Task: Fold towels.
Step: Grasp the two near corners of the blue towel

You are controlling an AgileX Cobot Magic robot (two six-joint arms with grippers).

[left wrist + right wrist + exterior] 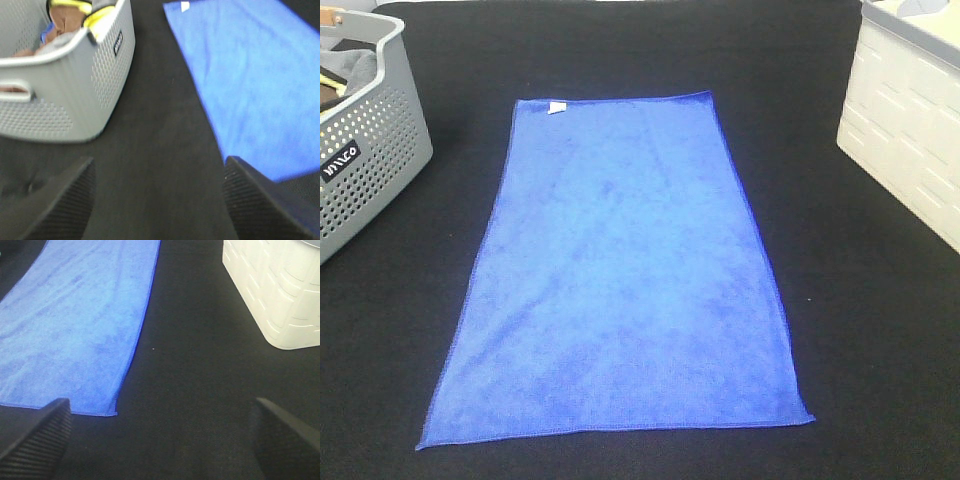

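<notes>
A royal-blue towel [620, 280] lies flat and unfolded in the middle of the black table, long side running front to back. Its small white tag [556, 107] is at the far short edge. Neither arm shows in the exterior high view. In the left wrist view my left gripper [157, 200] is open and empty above bare black table, between the basket and the towel [250, 85]. In the right wrist view my right gripper [160, 437] is open and empty above black table, just off the towel's [75, 330] near right corner.
A perforated grey basket [375, 160] holding cloths stands at the far left; it also shows in the left wrist view [75, 95]. A cream-white crate [910, 130] stands at the far right, also seen in the right wrist view [280, 290]. The black table [860, 330] surrounds the towel.
</notes>
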